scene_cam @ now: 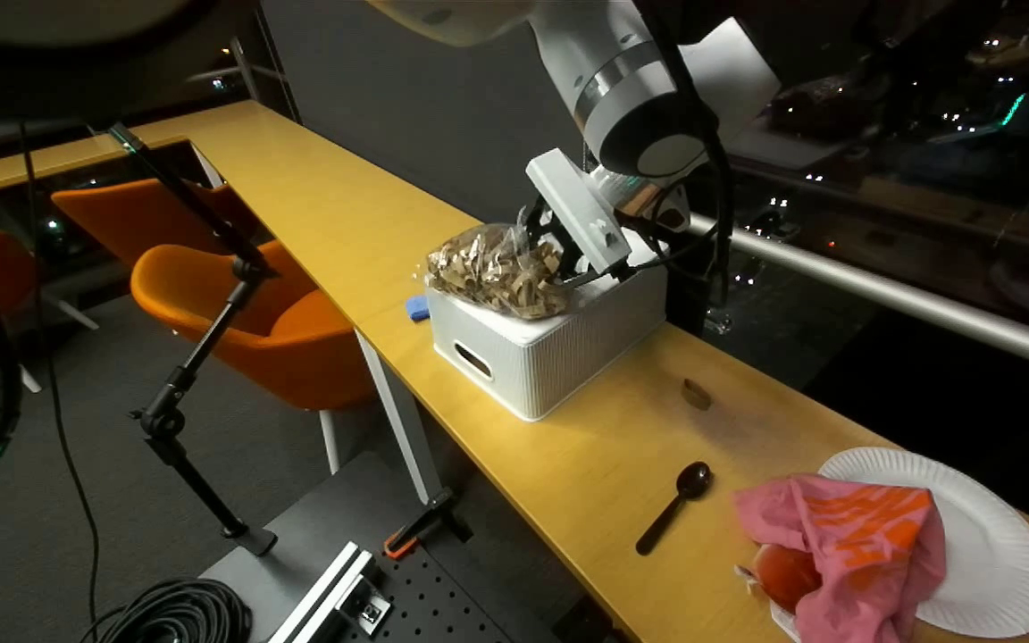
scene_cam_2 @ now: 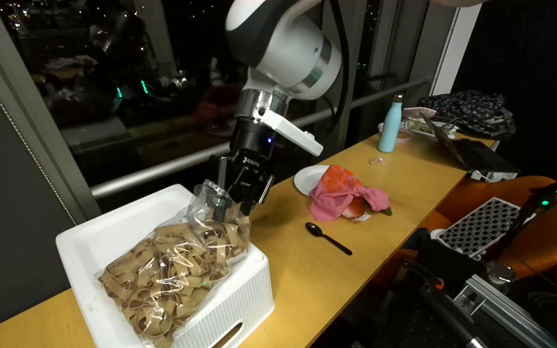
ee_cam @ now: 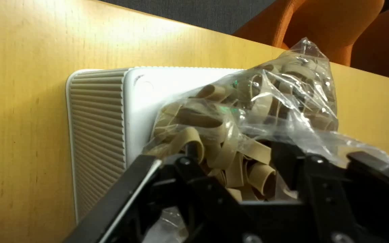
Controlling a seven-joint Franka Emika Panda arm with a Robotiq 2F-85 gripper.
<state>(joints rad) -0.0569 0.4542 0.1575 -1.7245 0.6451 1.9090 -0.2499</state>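
Hand [ee_cam: 236, 155]: you have it spread, bands [ee_cam: 258, 173] between
Bag [scene_cam_2: 177, 270]: open end toward your hand
White box [scene_cam_2: 247, 297]: holds the bag up, probably for reach

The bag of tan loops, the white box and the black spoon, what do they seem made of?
Bag: glossy clear plastic, from its see-through film and sharp highlights.
Tan loops: matte, possibly rubber, since they curl like wide bands.
White ribbed box: probably satin molded plastic, judging by its even ridges.
Black spoon: glossy, perhaps plastic or coated metal; its bowl glints.
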